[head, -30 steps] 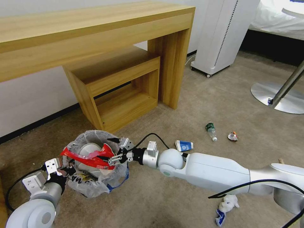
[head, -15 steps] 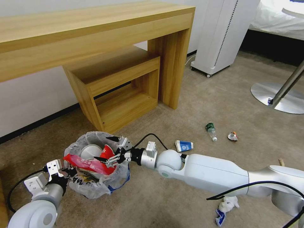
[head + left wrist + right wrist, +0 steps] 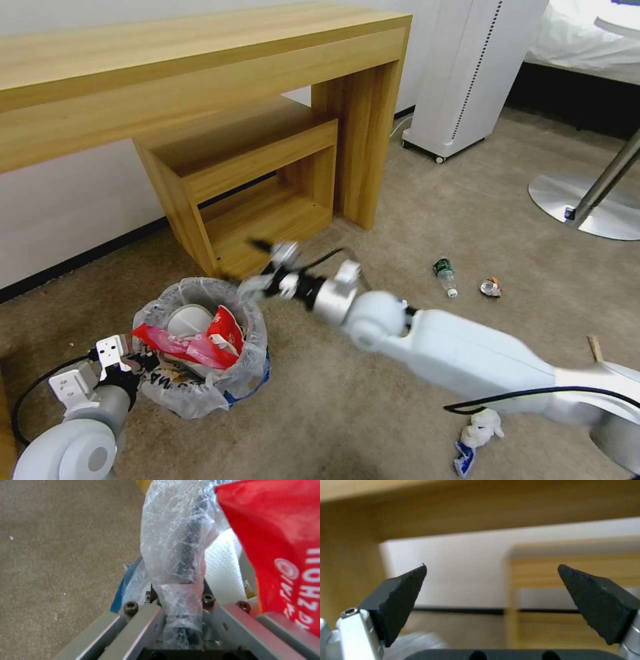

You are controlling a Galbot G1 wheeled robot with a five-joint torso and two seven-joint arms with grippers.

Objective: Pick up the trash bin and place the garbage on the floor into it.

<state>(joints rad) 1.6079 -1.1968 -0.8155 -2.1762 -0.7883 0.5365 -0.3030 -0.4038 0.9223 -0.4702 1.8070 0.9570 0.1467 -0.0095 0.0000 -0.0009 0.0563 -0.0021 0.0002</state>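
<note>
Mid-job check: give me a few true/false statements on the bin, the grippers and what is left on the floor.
1. The left gripper is clamped on the trash bin rim. True.
2. The right gripper holds the red wrapper. False: it is open and empty, above the bin's far side; the wrapper lies in the bin.
3. A bottle lies on the carpet. True.
4. The bin stands on the wooden shelf. False: it is in front of it, at floor level.

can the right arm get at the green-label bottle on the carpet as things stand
Probably yes: the right gripper is open and empty, raised beside the trash bin, and the green-label bottle lies alone on open carpet, nothing between. The left gripper holds the bin's rim.
</note>
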